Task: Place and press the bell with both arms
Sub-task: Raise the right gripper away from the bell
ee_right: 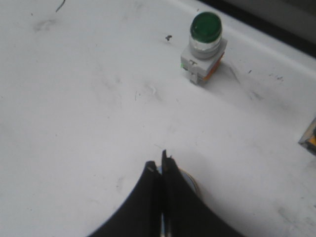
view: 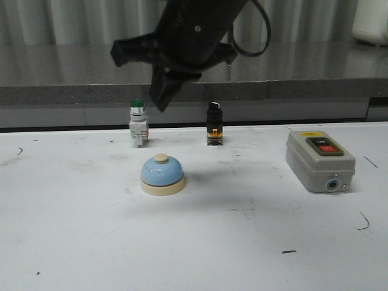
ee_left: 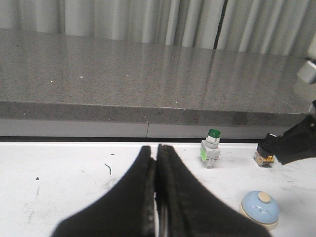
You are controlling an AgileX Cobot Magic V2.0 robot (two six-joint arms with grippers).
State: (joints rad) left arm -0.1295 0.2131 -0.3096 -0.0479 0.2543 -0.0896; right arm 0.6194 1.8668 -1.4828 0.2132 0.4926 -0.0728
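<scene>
The light-blue bell (view: 162, 174) with a cream base and cream button stands upright on the white table (view: 73, 230), left of centre. My right gripper (view: 162, 106) hangs from above with its jaws shut and empty, well above the bell and apart from it. In the right wrist view its tips (ee_right: 160, 165) cover most of the bell, and only a sliver of the bell's rim (ee_right: 191, 182) shows. My left gripper (ee_left: 157, 153) is shut and empty, high over the table to the left of the bell (ee_left: 260, 210). The left gripper is out of the front view.
A green-capped grey push button (view: 138, 123) and a black selector switch (view: 213, 123) stand behind the bell. A grey switch box (view: 320, 160) with black and red buttons sits at the right. A grey stone ledge (view: 60, 91) runs along the back.
</scene>
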